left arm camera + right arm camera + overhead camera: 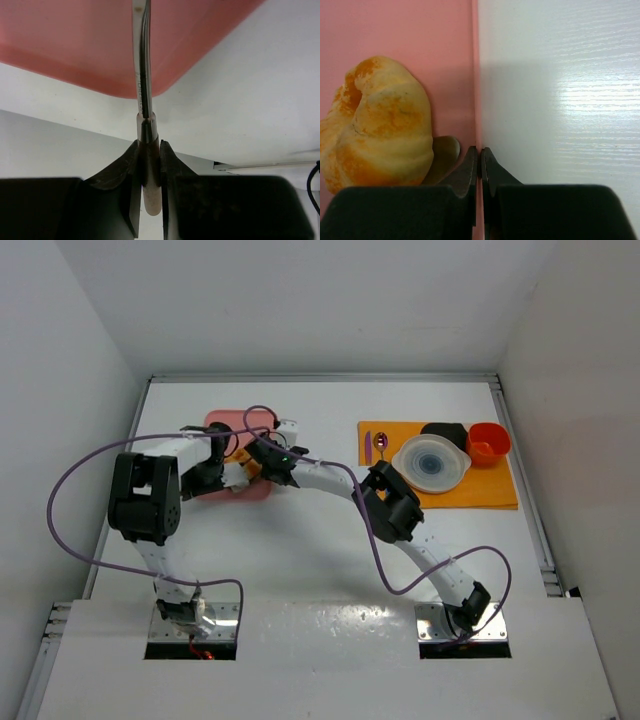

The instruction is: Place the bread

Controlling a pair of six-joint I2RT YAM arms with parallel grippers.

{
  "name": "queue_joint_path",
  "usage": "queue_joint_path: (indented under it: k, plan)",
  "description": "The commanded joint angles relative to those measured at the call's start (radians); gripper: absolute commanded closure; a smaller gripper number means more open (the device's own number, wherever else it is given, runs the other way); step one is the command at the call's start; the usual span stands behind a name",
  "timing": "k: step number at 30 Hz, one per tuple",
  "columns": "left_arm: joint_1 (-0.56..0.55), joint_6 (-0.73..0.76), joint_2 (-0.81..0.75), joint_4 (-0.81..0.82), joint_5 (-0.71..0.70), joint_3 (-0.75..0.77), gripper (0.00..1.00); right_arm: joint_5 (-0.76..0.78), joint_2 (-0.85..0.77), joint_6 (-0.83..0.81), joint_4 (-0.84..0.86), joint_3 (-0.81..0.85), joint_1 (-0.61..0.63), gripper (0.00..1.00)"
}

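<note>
Where the top view has both arms meeting over the pink board (225, 425), orange mat (490, 490) well apart at right | left wrist: left gripper (148, 150) clenched on a metal utensil (142, 75) by its pale handle | right wrist: right gripper (480, 155) pinched closed on the board's edge; bread (380, 125) lying on the board just beside it

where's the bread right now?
In the right wrist view the bread lies on the pink board, by its edge, just left of the shut right end effector. In the top view that board sits left of centre.
</note>
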Motion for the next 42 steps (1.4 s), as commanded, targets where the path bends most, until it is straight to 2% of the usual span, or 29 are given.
queue_joint_path:
  k: [1, 4, 12, 16, 20, 25, 34, 42]
  plan:
    - [0.003, 0.068, -0.052, -0.067, 0.072, 0.034, 1.00, -0.022, -0.018, 0.000, -0.008, -0.020, 0.003, 1.00]
    - [0.003, 0.004, -0.016, -0.067, 0.081, 0.082, 1.00, -0.021, -0.021, -0.003, -0.011, -0.020, 0.000, 1.00]
    - [0.022, -0.180, 0.083, -0.094, -0.059, 0.131, 1.00, -0.022, -0.036, -0.009, 0.006, -0.045, 0.001, 1.00]
    - [0.043, -0.203, 0.103, -0.148, -0.080, 0.165, 1.00, -0.027, -0.041, -0.009, 0.011, -0.053, 0.005, 1.00]
    - [0.066, -0.226, 0.126, -0.157, -0.187, 0.174, 1.00, -0.019, -0.048, -0.017, 0.018, -0.063, 0.001, 1.00]
    - [0.115, -0.283, 0.170, -0.157, -0.247, 0.245, 1.00, -0.022, -0.054, -0.023, 0.026, -0.071, 0.003, 1.00]
    - [0.115, -0.303, 0.259, -0.094, -0.320, 0.303, 1.00, -0.025, -0.058, -0.033, 0.035, -0.076, 0.003, 1.00]
    - [0.092, -0.321, 0.368, -0.051, -0.361, 0.428, 1.00, -0.025, -0.058, -0.044, 0.046, -0.079, 0.001, 1.00]
